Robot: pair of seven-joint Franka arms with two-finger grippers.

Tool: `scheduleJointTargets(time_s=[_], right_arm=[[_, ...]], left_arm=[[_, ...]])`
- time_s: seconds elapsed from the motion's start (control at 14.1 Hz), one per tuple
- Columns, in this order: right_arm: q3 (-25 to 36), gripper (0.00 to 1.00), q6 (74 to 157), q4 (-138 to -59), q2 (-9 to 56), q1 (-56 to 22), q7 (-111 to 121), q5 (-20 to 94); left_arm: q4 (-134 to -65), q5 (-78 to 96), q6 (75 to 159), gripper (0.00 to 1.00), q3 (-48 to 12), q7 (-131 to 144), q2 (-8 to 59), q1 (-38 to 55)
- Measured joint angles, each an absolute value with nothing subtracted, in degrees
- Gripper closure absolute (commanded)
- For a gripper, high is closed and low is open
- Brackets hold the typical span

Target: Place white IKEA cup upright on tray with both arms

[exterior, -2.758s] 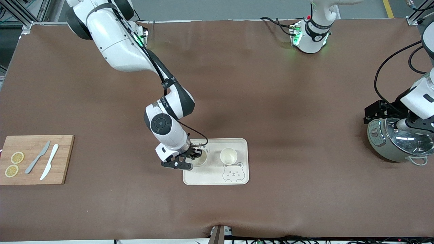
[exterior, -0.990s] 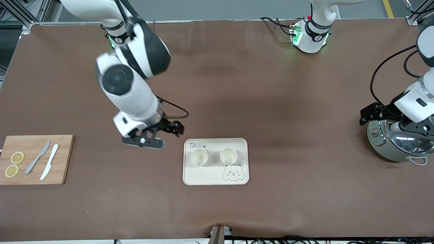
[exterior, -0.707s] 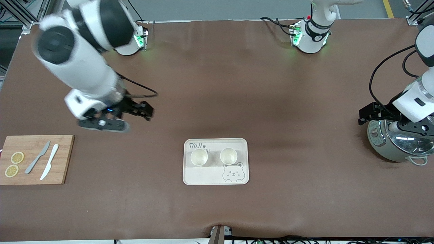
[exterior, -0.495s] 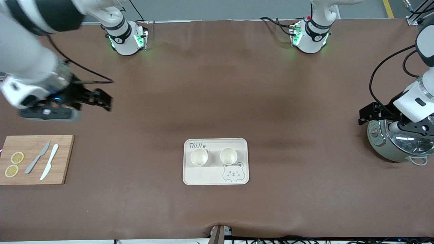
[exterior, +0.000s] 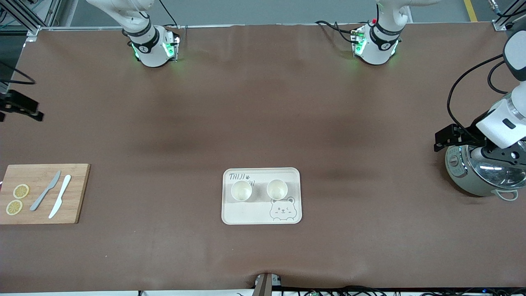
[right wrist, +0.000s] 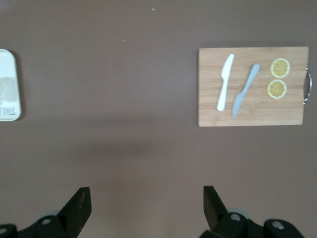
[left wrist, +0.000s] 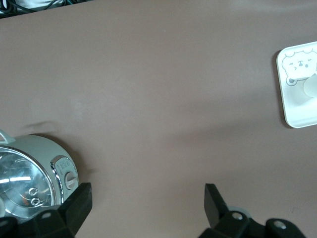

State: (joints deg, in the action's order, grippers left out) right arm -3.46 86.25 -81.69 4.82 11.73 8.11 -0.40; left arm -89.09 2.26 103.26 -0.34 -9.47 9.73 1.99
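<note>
Both white cups (exterior: 241,191) (exterior: 277,189) stand upright on the tray (exterior: 261,216), both hands (left wrist: 146,198) (right wrist: 143,201) are spread apart, empty and well clear, so only a careless return sweep risks toppling them.

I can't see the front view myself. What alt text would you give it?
A cream tray on a brown table holds two white cups, both upright. The left gripper hangs open over an electric cooker; the right gripper is up at the picture's edge, above a cutting board with two knives and lemon slices.
</note>
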Motion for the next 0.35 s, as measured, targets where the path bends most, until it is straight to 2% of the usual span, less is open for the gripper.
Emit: scheduleJointTargets(time_s=[0.35], right_arm=[[-4.2,0.00,87.8,-82.9,4.8,13.2,9.4,-0.4]], left_arm=[[-89.1,1.0,103.3,0.00,-0.3,-12.5,9.8,2.1]])
